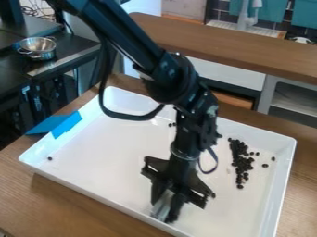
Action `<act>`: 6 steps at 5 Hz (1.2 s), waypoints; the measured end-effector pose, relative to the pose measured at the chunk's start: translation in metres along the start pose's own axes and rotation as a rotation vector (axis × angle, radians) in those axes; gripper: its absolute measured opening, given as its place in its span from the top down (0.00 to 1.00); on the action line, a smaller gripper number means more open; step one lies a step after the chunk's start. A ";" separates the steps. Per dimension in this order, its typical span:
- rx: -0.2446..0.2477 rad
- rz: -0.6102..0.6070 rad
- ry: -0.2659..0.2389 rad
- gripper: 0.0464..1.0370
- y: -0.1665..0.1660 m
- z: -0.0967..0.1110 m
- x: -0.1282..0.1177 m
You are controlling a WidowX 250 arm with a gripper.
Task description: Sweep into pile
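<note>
The black gripper (164, 214) is low at white tray (111, 150); its opening or hold I cannot tell. Dark beans (239, 150) lie loosely clustered.

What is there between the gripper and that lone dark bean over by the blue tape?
Just the bare floor of the white tray; the camera view shows nothing lying between the gripper and the lone dark bean.
</note>
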State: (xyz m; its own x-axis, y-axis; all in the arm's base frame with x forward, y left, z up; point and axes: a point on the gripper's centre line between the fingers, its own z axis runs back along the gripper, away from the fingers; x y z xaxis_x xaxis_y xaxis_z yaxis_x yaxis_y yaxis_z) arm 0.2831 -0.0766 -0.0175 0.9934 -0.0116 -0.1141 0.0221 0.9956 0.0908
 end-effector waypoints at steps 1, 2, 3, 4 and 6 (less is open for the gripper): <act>-0.031 0.023 0.008 0.66 -0.009 0.002 0.000; -0.097 0.107 0.046 0.66 -0.023 0.003 0.007; -0.173 0.237 0.065 0.66 -0.035 0.005 0.020; -0.222 0.378 0.077 0.66 -0.044 0.006 0.029; -0.287 0.486 0.056 0.66 -0.052 0.010 0.058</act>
State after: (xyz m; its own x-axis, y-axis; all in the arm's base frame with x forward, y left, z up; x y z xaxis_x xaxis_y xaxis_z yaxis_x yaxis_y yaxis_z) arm 0.3404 -0.1301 -0.0186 0.8742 0.4513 -0.1792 -0.4754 0.8707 -0.1263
